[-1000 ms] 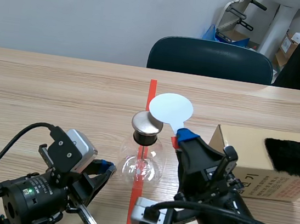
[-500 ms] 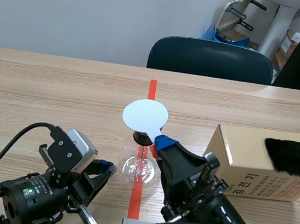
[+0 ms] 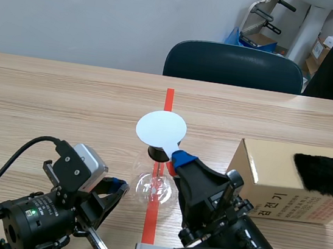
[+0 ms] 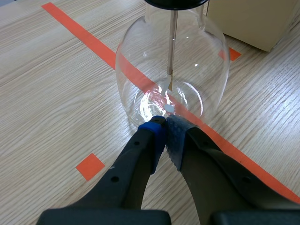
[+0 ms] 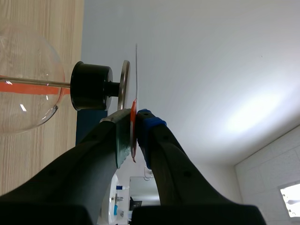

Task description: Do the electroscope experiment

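Note:
The electroscope (image 3: pixel 156 187) is a round glass flask standing on the red tape line, with a black stopper and a metal disc on top. A white round paddle (image 3: pixel 161 129) covers that disc in the scene view. My right gripper (image 3: pixel 180 159) is shut on the paddle's red handle. The right wrist view shows the thin paddle (image 5: pixel 137 70) edge-on, close beside the metal disc (image 5: pixel 124 84) and its stopper (image 5: pixel 91 86), with my right gripper (image 5: pixel 134 124) clamped on the handle. My left gripper (image 4: pixel 165 133) is shut and holds nothing, its tips at the flask (image 4: pixel 173 70) base. In the scene view the left gripper (image 3: pixel 115 188) sits left of the flask.
A cardboard box (image 3: pixel 269 181) with a black furry cloth (image 3: pixel 325 176) on it stands right of the flask; its corner (image 4: pixel 253 18) shows beyond the glass. A dark chair (image 3: pixel 234 66) stands behind the table's far edge.
My right arm swung the white paddle left, from beside the metal disc to over it, then held still. The left arm has not moved.

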You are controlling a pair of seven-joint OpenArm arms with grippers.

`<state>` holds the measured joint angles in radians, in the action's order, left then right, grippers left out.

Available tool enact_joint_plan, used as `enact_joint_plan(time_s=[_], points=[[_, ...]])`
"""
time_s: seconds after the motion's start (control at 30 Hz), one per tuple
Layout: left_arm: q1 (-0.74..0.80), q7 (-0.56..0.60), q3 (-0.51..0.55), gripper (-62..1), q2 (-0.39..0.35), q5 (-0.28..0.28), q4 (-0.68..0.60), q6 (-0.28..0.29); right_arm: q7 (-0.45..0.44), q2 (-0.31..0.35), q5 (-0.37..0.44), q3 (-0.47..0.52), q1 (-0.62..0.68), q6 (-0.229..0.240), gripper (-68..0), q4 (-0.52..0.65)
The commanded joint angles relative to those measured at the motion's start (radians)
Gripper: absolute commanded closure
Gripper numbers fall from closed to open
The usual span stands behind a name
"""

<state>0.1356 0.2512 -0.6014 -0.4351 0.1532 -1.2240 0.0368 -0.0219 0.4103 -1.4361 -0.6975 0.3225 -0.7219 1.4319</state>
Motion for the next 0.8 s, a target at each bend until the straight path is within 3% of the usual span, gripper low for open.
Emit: enact_joint_plan(time_s=[0.0,0.23,0.77], points=[[-0.003,0.010,0.005,-1.7,0.003,0.000,-0.018,0.000,0.001,0.005,0.000,0.003,-0.006,-0.061,-1.5,0.020],[-0.003,0.010,0.005,-1.7,0.003,0.000,-0.018,0.000,0.096,0.005,0.000,0.003,-0.006,-0.061,-1.5,0.020],[-0.003,0.010,0.005,-1.7,0.003,0.000,-0.018,0.001,0.517,0.005,0.007,0.003,-0.006,-0.061,-1.5,0.020]])
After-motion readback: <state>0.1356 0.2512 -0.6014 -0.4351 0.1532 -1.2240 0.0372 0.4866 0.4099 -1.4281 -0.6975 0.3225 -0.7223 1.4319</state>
